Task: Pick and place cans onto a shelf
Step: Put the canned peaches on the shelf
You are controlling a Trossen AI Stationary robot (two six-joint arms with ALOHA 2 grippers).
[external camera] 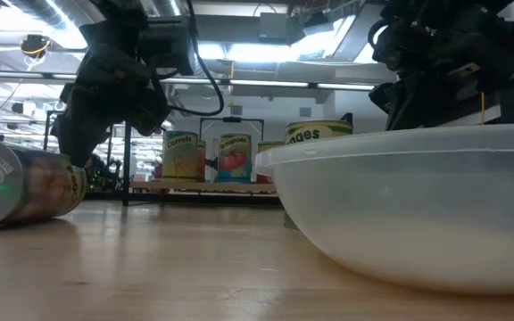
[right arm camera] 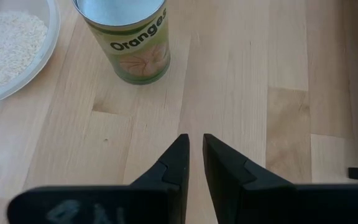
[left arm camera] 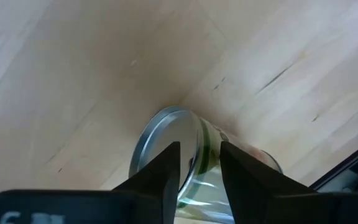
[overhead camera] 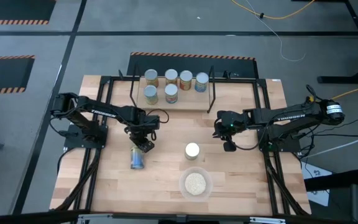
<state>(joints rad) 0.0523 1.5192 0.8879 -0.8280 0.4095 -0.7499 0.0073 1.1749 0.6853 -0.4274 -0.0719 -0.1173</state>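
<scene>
Tabletop can (right arm camera: 129,40) labelled "Oranges"

This looks like a robot lab or a test room, not a home. At the top of the high view the floor (overhead camera: 185,34) is grey, with black lines and orange-and-black warning stripes (overhead camera: 191,56) on it. A yellow cable (overhead camera: 272,15) lies loose at the upper right. In the middle stands a wooden table (overhead camera: 241,186) inside a black metal frame (overhead camera: 98,118), with two dark robot arms fixed to its sides. In the low view, the top shows big silver pipes (external camera: 25,13) and long ceiling lights (external camera: 239,52), like in a large work hall.
</scene>
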